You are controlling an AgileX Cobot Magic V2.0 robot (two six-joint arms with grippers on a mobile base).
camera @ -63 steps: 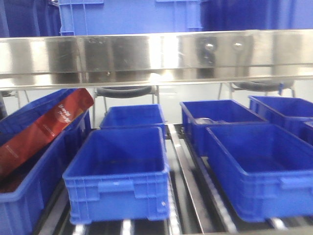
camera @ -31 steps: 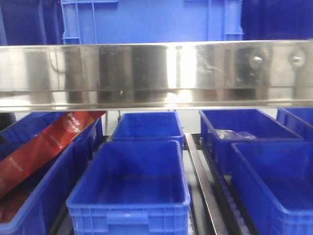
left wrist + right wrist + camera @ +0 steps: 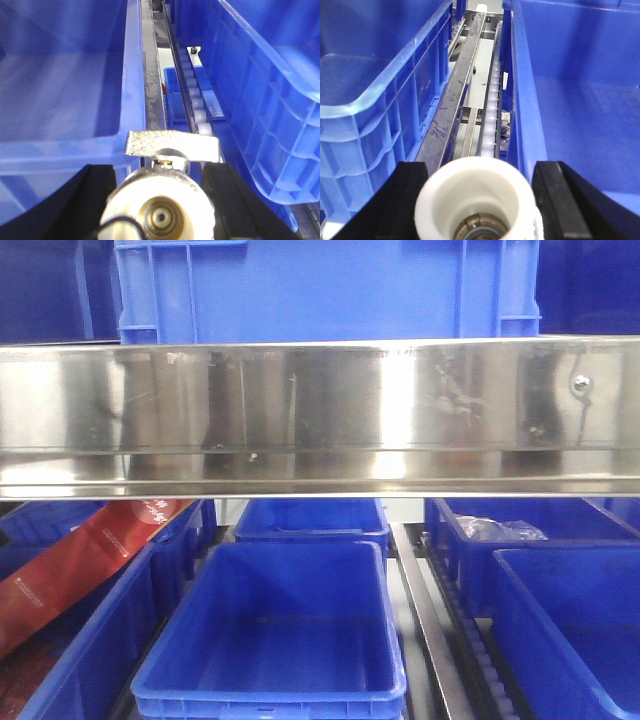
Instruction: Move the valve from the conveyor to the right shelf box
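You had the left gripper (image 3: 159, 180) closed on the valve (image 3: 160, 217), a silver metal body with a brass centre and a flat handle (image 3: 172, 146) on top. One black finger pressed it from each side. The valve hung just over the roller track (image 3: 192, 97), between one blue box (image 3: 65, 75) left of the track and a second box (image 3: 265, 80) right of it, and it was inside neither.

Your right gripper (image 3: 479, 175) was clamped on a white cylinder (image 3: 470, 195) with a brass core. It also stood over a line of white rollers (image 3: 492, 110) and a steel bar (image 3: 452, 105), with one blue box on each side.

The surface was the shelf (image 3: 320, 410), steel and mirror-like, with its broad front rail crossing above the roller track. Under that rail you could count at least five blue boxes. Two were left of the track, front (image 3: 280, 640) and rear (image 3: 310, 520), and two were right of it. The rear right one held a clear plastic bag (image 3: 505, 530). One box, far left of the track, held a red packet (image 3: 90, 550). One more blue box (image 3: 320, 290) stood above the rail. Of the room, only a pale strip showed behind the boxes.
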